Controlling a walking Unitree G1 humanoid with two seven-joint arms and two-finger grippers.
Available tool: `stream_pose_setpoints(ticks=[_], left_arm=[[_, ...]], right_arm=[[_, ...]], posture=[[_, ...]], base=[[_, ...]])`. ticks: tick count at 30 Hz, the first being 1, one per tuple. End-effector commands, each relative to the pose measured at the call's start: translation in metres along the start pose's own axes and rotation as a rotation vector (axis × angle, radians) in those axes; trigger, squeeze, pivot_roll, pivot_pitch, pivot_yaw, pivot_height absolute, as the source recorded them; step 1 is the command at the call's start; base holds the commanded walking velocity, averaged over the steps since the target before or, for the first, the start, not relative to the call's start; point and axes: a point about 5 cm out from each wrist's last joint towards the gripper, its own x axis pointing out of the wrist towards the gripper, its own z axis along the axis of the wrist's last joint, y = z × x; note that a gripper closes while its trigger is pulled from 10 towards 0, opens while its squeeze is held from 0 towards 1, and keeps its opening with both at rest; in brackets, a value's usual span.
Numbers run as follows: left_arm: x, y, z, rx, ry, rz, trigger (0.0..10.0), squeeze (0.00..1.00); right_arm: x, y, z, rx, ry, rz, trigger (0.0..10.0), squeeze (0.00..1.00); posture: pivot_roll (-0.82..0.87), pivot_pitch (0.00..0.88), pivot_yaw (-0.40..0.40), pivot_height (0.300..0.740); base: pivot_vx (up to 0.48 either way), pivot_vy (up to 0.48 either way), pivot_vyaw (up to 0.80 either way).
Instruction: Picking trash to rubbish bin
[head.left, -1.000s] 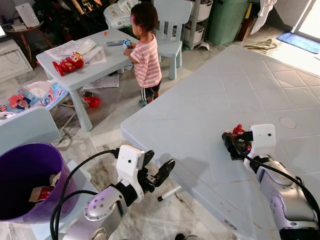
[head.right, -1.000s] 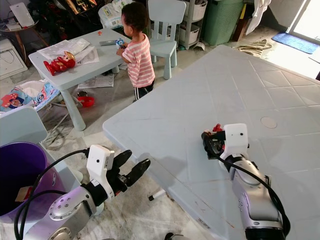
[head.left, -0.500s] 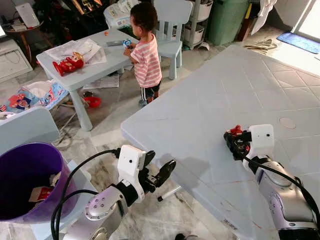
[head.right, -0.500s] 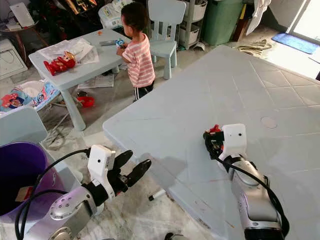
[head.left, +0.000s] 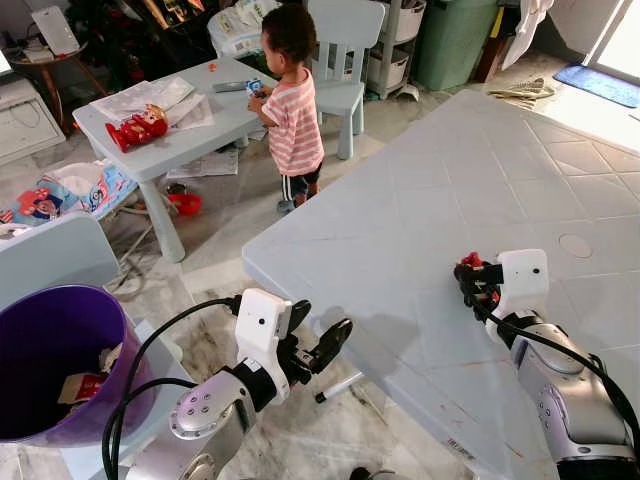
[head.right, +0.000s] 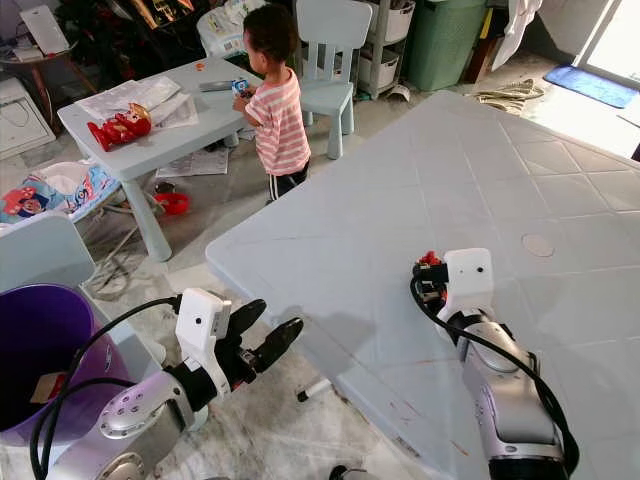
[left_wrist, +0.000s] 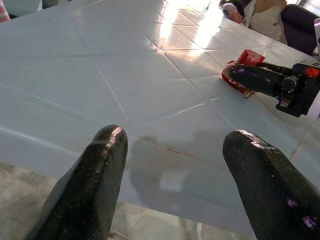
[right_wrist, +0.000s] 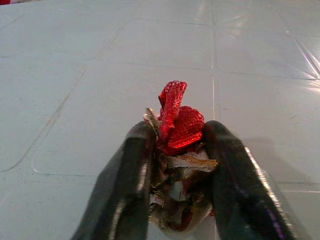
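Trash, though the smallest thing here, comes last in this account. Largest is the pale tiled counter (head.left: 480, 190), spreading across the right of the scene. Beyond its far corner a small person (head.left: 290, 105) in a striped shirt stands at a low table (head.left: 190, 130) that carries papers and a red toy (head.left: 137, 127), with a child's chair (head.left: 345, 60) just beside. Low on the robot's left sits the purple rubbish bin (head.left: 40, 350), well apart from the counter, with scraps lying in its bottom. The left hand (head.left: 318, 345) hangs off the counter's near edge above the floor, its two black fingers (left_wrist: 95, 185) spread wide with nothing between them. The right hand (head.left: 468, 283) rests low on the counter, near the middle of its near part, fingers (right_wrist: 127, 180) pressed in from both sides on the trash (right_wrist: 177, 132), a crumpled red and silver wrapper pinched between them and lying at the counter's surface.
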Motion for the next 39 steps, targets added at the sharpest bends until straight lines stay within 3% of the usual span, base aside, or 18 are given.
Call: stream_pose_setpoints(ticks=[1,15,19,21,30,39], left_arm=[[0.001,-0.004,0.002,-0.001,-0.003,-0.029,10.0,0.00],[0.002,-0.002,0.005,0.006,-0.010,-0.020,10.0,0.00],[0.004,0.004,0.011,0.025,-0.042,0.031,10.0,0.00],[0.006,0.013,0.019,0.068,-0.087,0.125,10.0,0.00],[0.002,0.042,0.039,0.135,-0.183,0.368,10.0,0.00],[0.004,0.049,0.043,0.158,-0.211,0.451,10.0,0.00]], right_arm=[[-0.002,0.000,-0.003,0.005,0.013,0.006,0.0,0.00],[-0.001,0.004,0.000,0.045,-0.003,0.024,0.0,0.00],[-0.001,0.007,0.007,0.091,-0.040,0.048,0.0,0.00],[0.000,0.013,0.017,0.127,-0.089,0.080,0.0,0.00],[0.004,0.033,0.046,0.201,-0.206,0.161,0.0,0.00],[0.004,0.041,0.052,0.215,-0.233,0.191,0.0,0.00]], posture=[[0.04,0.109,-0.045,0.740],[0.04,0.110,-0.039,0.740],[0.04,0.107,-0.035,0.740],[0.05,0.104,-0.032,0.740],[0.06,0.093,-0.020,0.740],[0.06,0.079,-0.002,0.740]], base=[[0.000,0.000,0.00],[0.000,0.000,0.00],[0.000,0.000,0.00],[0.000,0.000,0.00],[0.000,0.000,0.07],[0.000,0.000,0.78]])
